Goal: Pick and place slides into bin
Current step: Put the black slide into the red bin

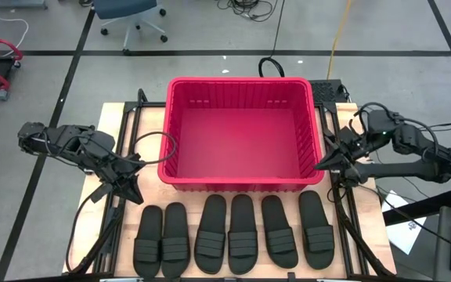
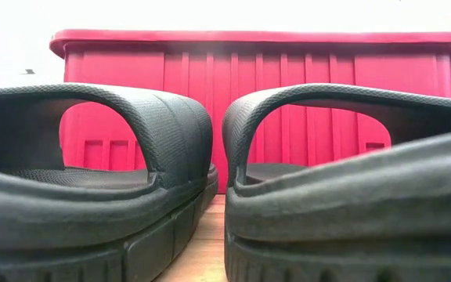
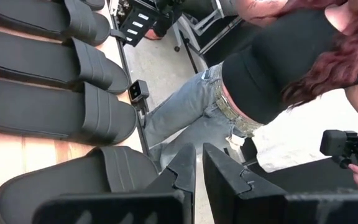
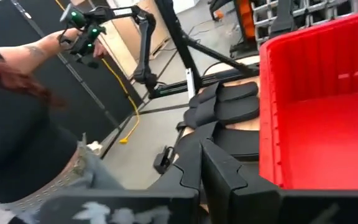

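Six black slides lie soles down in a row along the table's near edge [image 1: 233, 235], in front of the red bin [image 1: 180, 176]. The bin stands at the table's middle with nothing in it. My left gripper [image 1: 135, 196] is shut and empty, just left of the bin's near left corner, above the leftmost slide [image 1: 149, 239]. My right gripper [image 1: 321, 165] is shut and empty at the bin's right wall. The low view shows two slides [image 2: 92, 196] up close, with the bin's wall [image 2: 257, 70] behind them. The slides also show in the left wrist view [image 3: 55, 112] and in the right wrist view [image 4: 225, 102].
Black frame rails [image 1: 124, 125] run along both sides of the table. A person in jeans [image 3: 185, 106] stands at the table's near side and holds a hand controller [image 4: 82, 31]. An office chair [image 1: 131, 12] stands on the floor beyond the far edge.
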{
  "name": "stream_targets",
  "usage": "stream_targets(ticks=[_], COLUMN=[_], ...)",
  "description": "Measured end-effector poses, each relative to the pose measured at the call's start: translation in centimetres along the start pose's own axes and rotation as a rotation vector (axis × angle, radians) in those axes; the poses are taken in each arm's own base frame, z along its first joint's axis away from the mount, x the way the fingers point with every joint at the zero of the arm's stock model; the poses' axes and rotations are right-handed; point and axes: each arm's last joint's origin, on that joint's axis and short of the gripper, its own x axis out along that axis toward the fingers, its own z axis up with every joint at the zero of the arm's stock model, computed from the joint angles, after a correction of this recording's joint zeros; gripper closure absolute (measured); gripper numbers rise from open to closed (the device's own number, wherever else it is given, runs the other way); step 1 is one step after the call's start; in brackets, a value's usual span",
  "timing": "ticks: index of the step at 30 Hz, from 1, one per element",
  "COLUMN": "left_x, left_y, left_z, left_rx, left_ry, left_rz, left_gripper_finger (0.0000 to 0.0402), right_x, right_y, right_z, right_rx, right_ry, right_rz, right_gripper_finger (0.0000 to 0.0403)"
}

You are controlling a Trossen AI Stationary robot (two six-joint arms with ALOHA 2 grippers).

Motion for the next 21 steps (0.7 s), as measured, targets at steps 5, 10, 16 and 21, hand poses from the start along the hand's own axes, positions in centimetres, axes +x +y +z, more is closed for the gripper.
stream_targets(ticks=[5,10,16,21], left_x=[0.0,-0.01,0.0,0.46], left_y=[-0.01,-0.18,-0.3,0.42], left_z=[0.01,0.26,0.46,-0.07], left_rx=[-0.014,-0.089,-0.128,-0.17], left_ry=[-0.002,-0.024,-0.041,0.026], left_rz=[-0.001,-0.017,-0.031,0.043], left_gripper_finger=[0.0376,0.0376,0.0376,0.0376], right_x=[-0.03,-0.04,-0.04,-0.04], right_y=[-0.11,-0.13,-0.15,-0.15], right_z=[-0.55,-0.65,-0.65,-0.65], right_rx=[0.059,0.056,0.046,0.029], right_ry=[0.052,0.06,0.059,0.059], right_rz=[-0.001,-0.003,-0.008,-0.009], right_gripper_finger=[0.0403,0.0403,0.0403,0.0403])
